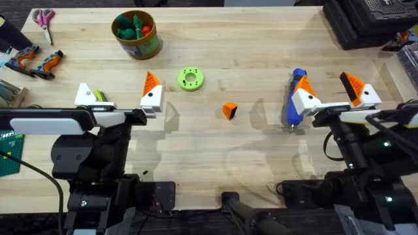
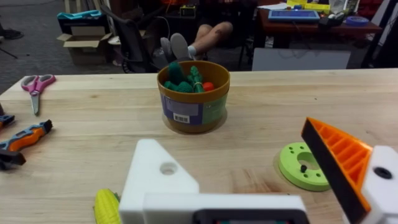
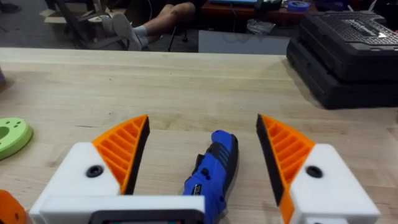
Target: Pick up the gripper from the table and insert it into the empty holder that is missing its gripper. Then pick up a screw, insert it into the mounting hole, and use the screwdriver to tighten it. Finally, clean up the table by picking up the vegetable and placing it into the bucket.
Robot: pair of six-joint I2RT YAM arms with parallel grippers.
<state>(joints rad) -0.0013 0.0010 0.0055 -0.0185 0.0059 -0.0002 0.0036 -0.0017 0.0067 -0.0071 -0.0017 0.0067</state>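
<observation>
The small orange piece (image 1: 229, 110) lies mid-table between the 2 arms, the disc (image 1: 190, 79) behind it to the left. The bucket (image 1: 136, 34) stands farther back-left; the screwdriver (image 1: 296, 98) lies to the right.

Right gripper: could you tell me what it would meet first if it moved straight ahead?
The screwdriver: it lies between the open fingers of the right gripper, right in its path. Beyond it there is bare table, though depth is hard to judge.

The vegetable (image 2: 106, 207) is cut off by the edge, partly behind the empty holder (image 2: 158, 180).
</observation>
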